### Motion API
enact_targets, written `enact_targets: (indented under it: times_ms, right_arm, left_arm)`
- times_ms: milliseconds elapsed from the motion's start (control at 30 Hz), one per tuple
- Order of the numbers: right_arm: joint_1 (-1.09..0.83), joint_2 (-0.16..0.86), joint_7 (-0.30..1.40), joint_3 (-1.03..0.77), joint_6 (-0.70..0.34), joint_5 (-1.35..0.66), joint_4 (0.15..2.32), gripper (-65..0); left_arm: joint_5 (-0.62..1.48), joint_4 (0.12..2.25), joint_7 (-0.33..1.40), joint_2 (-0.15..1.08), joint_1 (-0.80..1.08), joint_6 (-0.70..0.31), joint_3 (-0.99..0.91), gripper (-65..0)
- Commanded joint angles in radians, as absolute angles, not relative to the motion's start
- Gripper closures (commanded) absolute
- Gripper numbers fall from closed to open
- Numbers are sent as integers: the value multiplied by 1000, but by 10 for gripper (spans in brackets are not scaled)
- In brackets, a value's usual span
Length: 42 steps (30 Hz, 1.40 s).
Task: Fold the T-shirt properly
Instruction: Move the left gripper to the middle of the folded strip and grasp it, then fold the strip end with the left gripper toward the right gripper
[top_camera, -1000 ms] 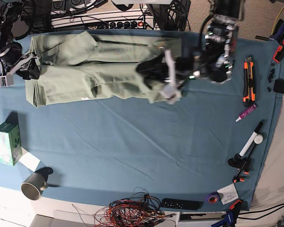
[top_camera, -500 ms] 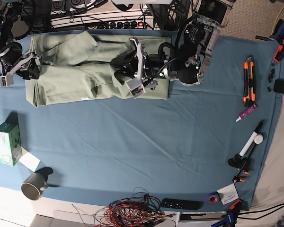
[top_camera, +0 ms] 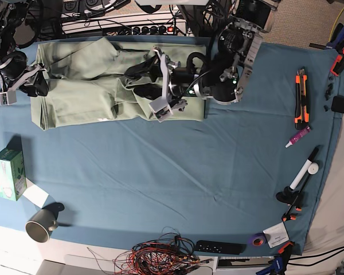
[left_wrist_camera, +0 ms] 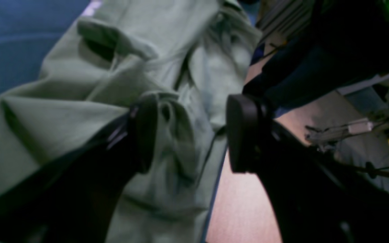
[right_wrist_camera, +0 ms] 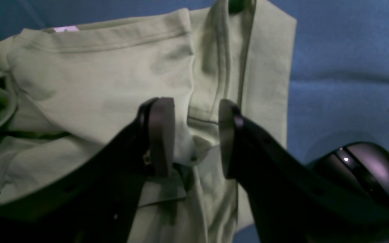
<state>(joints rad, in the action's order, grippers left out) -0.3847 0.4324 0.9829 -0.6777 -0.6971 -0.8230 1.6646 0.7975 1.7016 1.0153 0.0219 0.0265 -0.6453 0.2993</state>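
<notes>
Teal cloth covers the table, with one T-shirt bunched along its far edge. One green box, one metal cup and one orange knife lie around it. Left gripper spread over folds; right gripper half-spread astride a hem.

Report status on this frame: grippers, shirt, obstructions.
Left gripper open over bunched cloth. Right gripper part open astride a fold at the T-shirt edge, grip unclear. T-shirt partly folded. Nothing in the way.
</notes>
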Motion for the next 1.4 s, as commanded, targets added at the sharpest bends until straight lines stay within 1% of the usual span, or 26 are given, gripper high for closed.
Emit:
enact_targets:
  times_ms: [0,67,100,133,167,233,333,400,467,533,667,733,900,1067,1233,1367]
  right_arm:
    - [-379,457,956,-686,-698,-840,1682,-223]
    - [-379,457,956,-686,-698,-840,1682,-224]
    - [-379,457,956,-686,-698,-840,1682,-224]
    - [-379,457,956,-686,-698,-840,1682,-223]
    - [-379,457,956,-686,-698,-840,1682,-224]
    - [-379,457,956,-686,-698,-840,1682,-223]
    - [-379,457,956,-686,-698,-840,1682,-224]
    - [-379,457,955,-686,-698,-840,1682,-224]
    - [-379,456,952,-686,-698,-840,1682,-223]
    - [-379,456,947,-686,-698,-837,1682,-223]
    - [-379,457,945,-686,-698,-836,1682,-223]
    - [-379,457,945,-686,-698,-836,1682,-224]
    - [-379,457,945,-686,-698,-836,1682,-223]
    - [-379,457,942,-686,-698,-836,1682,-223]
    - [-379,457,941,-686,-698,-836,1682,-223]
    - [-379,456,939,-686,-698,-836,1682,-223]
  left_arm:
    - [822,1717,994,14,13,-651,299,-330]
    - [822,1718,994,15,13,-651,294,-325]
    - [822,1721,995,15,13,-651,288,-301]
    - [822,1725,998,15,13,-651,278,-253]
    - [822,1731,1006,15,13,-651,264,-178]
    - [822,1748,1028,15,14,-651,230,0]
    - [819,1763,1031,24,14,-651,175,0]
    - [777,1763,1026,33,14,-638,147,0]
    - [693,1761,991,48,22,-561,149,0]
    - [630,1748,962,50,33,-510,162,0]
    - [528,1729,922,50,36,-482,231,0]
    - [459,1729,896,50,36,-439,276,0]
    - [302,1723,834,50,36,-374,390,0]
    - [208,1705,802,50,33,-309,487,0]
    - [210,1704,797,23,16,-306,522,0]
    - [218,1704,719,-15,-1,-311,521,0]
